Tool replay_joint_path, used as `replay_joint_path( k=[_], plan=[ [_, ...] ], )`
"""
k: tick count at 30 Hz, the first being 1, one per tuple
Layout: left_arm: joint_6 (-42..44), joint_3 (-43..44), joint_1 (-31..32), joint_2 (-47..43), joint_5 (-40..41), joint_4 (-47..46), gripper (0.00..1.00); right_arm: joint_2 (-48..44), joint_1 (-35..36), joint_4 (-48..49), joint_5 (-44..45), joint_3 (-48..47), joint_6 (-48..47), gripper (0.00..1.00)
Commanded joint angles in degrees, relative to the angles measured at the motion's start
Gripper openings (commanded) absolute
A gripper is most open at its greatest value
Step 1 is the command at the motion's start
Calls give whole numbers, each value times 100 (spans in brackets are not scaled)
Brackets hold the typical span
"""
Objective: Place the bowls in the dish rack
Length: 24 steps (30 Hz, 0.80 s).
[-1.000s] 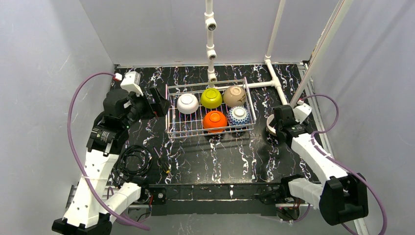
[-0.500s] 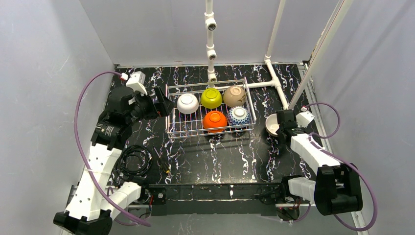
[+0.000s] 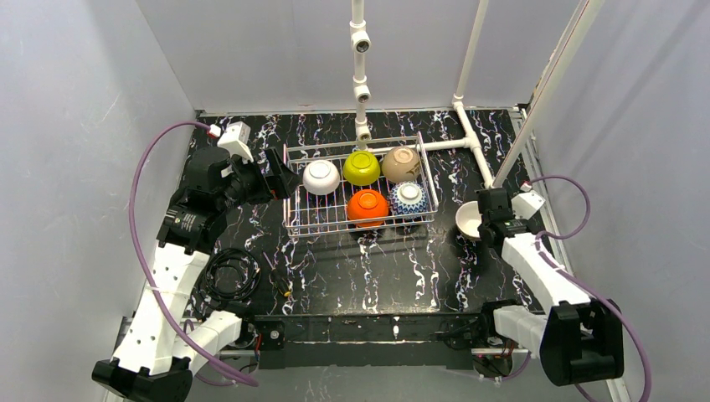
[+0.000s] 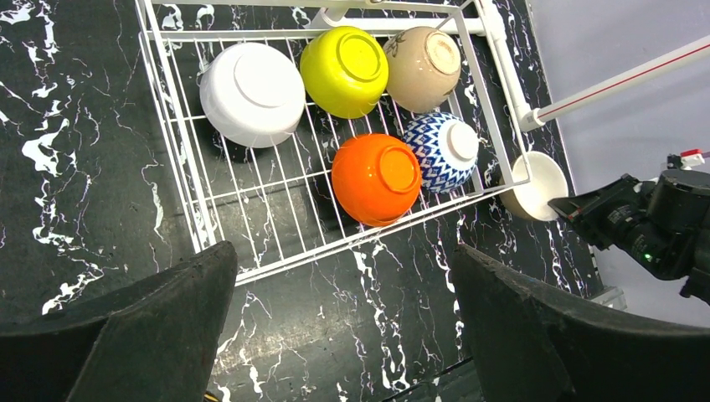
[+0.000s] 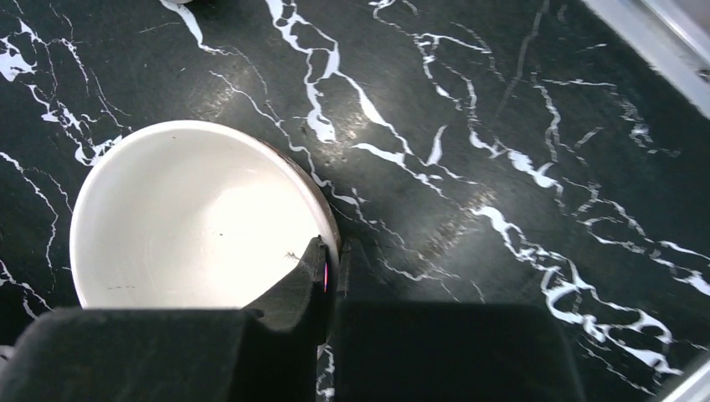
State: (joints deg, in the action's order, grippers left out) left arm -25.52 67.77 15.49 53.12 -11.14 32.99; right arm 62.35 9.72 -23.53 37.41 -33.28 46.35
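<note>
Five bowls lie upside down in the white wire dish rack [image 3: 289,191]: white [image 3: 321,177], yellow-green [image 3: 362,167], tan [image 3: 401,164], orange [image 3: 367,207] and blue-and-white [image 3: 409,198]. A sixth bowl [image 3: 465,220], white inside, sits upright on the table just right of the rack. My right gripper [image 5: 332,260] is shut on this bowl's [image 5: 192,218] near-right rim, one finger inside and one outside. My left gripper [image 3: 280,176] hangs open and empty above the table at the rack's left side. In the left wrist view the rack [image 4: 191,180] and its bowls lie ahead of it.
A white pipe frame [image 3: 469,138] runs behind and to the right of the rack, with an upright post [image 3: 361,67] at the back. A coil of black cable [image 3: 228,276] lies on the table near the left arm. Grey walls close in on both sides.
My right gripper has closed on the sixth bowl's rim, and bowl and gripper have shifted slightly to the right. The left arm moved a little toward the rack, then held still.
</note>
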Motion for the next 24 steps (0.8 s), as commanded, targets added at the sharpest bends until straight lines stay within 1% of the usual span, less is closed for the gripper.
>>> replay_joint_path(
  k=[1,5,11,17,19,21,24],
  plan=[
    [80,179,-21,-47,-18,-49,98,-639,-40,-687,499,-605,262,1],
    [99,219,-20,-55,-7,-46,98,-1207,-36,-965,385,-897,279,1],
    [47,232,-21,-91,45,-43,98,-2029,-40,-137,-723,-1093,-267,1],
    [5,237,-19,-108,-1,-64,98,-2418,-40,1043,-2295,-1311,-689,1],
    [40,185,-20,-117,-214,-169,98,-2604,-39,1636,-2698,-1131,-662,1],
    [49,73,-19,-111,-598,-349,98,-2669,-39,2140,-3026,-978,-511,1],
    [-46,2,-20,-14,-1137,-591,98,-2406,-38,2649,-3652,-952,-300,1]
  ],
)
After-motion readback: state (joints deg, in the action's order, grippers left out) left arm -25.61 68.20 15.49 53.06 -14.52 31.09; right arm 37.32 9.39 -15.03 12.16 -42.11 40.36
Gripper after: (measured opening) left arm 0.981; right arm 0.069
